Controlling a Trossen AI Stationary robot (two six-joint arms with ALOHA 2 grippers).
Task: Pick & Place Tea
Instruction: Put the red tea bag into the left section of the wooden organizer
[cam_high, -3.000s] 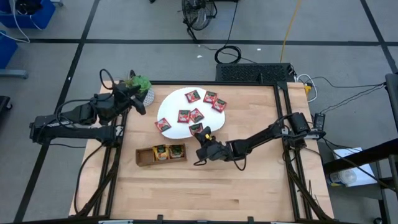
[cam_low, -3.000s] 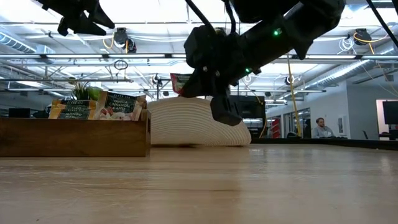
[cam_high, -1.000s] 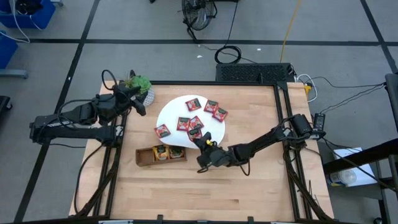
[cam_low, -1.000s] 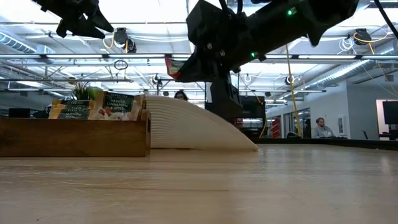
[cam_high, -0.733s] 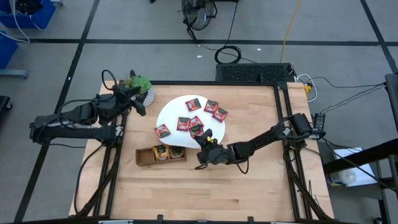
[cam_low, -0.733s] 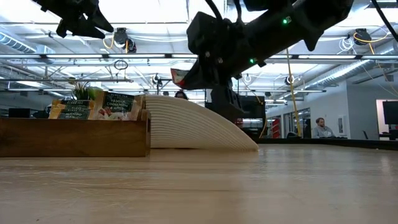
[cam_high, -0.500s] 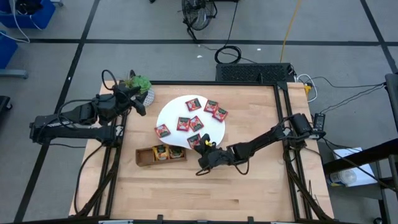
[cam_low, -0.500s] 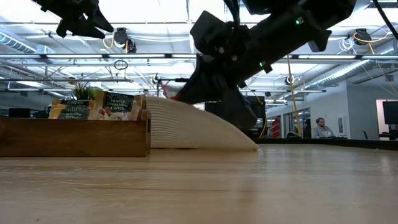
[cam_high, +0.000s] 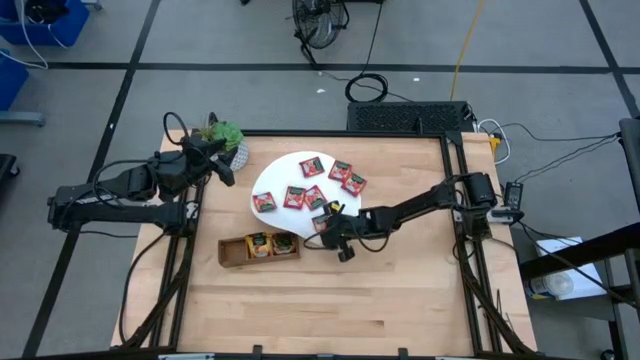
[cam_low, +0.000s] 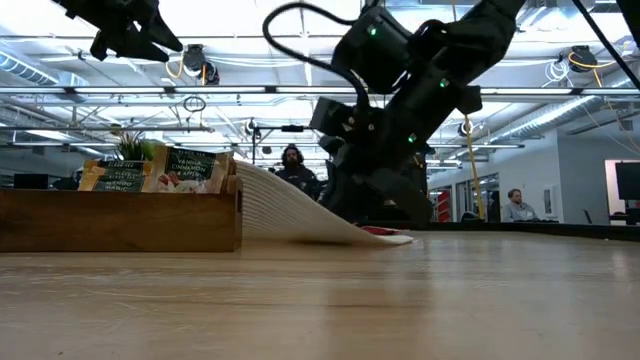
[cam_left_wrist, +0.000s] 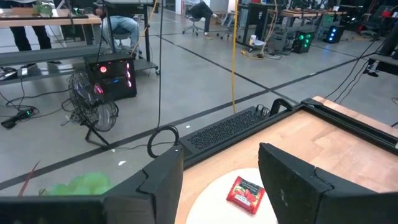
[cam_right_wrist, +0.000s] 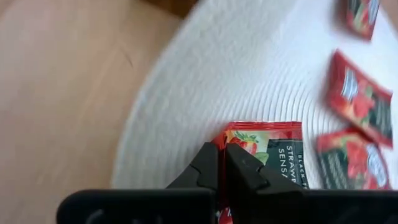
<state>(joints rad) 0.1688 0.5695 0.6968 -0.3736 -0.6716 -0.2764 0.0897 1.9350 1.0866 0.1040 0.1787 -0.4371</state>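
Several red tea sachets (cam_high: 340, 172) lie on the white disc (cam_high: 285, 175). More sachets (cam_high: 270, 243) stand in the brown wooden tray (cam_high: 232, 252) near the disc. My right gripper (cam_high: 325, 224) is low over the disc's near rim, shut on one red sachet (cam_right_wrist: 267, 149). My left gripper (cam_high: 228, 172) hangs open and raised at the table's far left, beside the green plant (cam_high: 225, 135); it touches nothing. In the low view the disc (cam_low: 290, 205) slopes down to the table, with a red sachet (cam_low: 385, 232) at its low edge. My right gripper pinches the red sachet by one side edge near a corner (cam_right_wrist: 231, 132) between its two fingers (cam_right_wrist: 245, 165). The fingers slant down from the table's right and near side. The rest of the sachet lies flat on the white disc, close to its near rim.
The tray (cam_low: 120, 220) stands just left of my right gripper, close to the disc's near rim. Bare wooden tabletop (cam_high: 400, 300) stretches along the near and right sides. Beyond the table, people show in the room (cam_low: 515, 205).
My right gripper, shut on the red sachet, has come down and swung slightly toward the near edge onto the disc's near rim, rolling and tipping downward. The sachet, held up in the air before, now lies on the disc. The disc's near part has flattened.
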